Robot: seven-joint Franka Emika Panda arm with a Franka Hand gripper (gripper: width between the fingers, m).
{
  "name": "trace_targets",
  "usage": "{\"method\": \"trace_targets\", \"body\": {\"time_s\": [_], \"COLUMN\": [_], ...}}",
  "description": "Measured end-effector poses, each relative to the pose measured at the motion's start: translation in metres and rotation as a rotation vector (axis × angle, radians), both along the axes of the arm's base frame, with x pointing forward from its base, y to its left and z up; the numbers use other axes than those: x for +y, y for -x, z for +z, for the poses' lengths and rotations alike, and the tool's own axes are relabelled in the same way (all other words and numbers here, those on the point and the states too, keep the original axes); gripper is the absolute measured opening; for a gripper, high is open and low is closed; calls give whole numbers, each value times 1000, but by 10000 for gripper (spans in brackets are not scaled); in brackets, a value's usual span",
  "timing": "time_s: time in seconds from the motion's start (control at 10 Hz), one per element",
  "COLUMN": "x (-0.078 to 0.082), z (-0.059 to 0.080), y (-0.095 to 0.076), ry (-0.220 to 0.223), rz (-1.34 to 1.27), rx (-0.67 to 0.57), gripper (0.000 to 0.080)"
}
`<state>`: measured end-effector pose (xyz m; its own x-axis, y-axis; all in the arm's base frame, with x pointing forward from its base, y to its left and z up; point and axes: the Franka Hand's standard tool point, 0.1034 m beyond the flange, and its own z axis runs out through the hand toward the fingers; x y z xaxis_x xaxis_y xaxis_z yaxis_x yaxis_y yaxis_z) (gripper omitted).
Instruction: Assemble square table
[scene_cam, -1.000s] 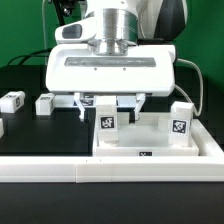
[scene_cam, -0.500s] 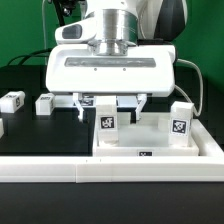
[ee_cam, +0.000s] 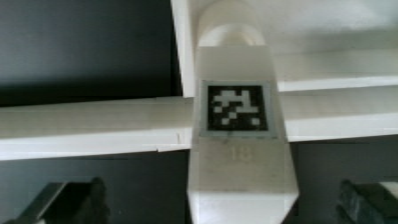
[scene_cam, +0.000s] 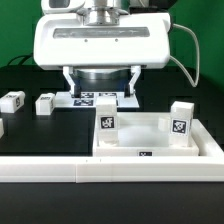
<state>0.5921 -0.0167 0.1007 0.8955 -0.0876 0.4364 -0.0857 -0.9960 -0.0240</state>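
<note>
The square table (scene_cam: 150, 153), a white slab with a raised rim, lies at the exterior view's right. Two white tagged legs stand upright in it, one at its left corner (scene_cam: 106, 122) and one at its right (scene_cam: 180, 123). My gripper (scene_cam: 100, 85) hangs open above and behind the left leg, touching nothing. In the wrist view that leg (ee_cam: 237, 110) stands between my spread fingers (ee_cam: 68, 200), with a gap on each side. Three loose legs (scene_cam: 13, 100) (scene_cam: 45, 103) lie on the black table at the left.
The long white L-shaped border rail (scene_cam: 50, 168) runs along the front edge. The marker board (scene_cam: 97, 98) lies flat behind the slab, under my gripper. Green backdrop stands behind.
My gripper has risen from around the left leg and shifted slightly to the exterior view's left. The leg stays upright in the slab. The jaws stay open.
</note>
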Motion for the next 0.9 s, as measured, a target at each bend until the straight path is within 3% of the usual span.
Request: {"method": "trace_targets", "body": {"time_s": [0.1,0.2,0.6,0.9], "x": [1,6,12,7], "z": [-3,-10,-14,-19], "y": [2,6,0,-9], "ry": [-7,-49,-116,-118], "rz": [1,12,42,37], "rx": [26,162,387,402], "gripper": [649,649,649,649]}}
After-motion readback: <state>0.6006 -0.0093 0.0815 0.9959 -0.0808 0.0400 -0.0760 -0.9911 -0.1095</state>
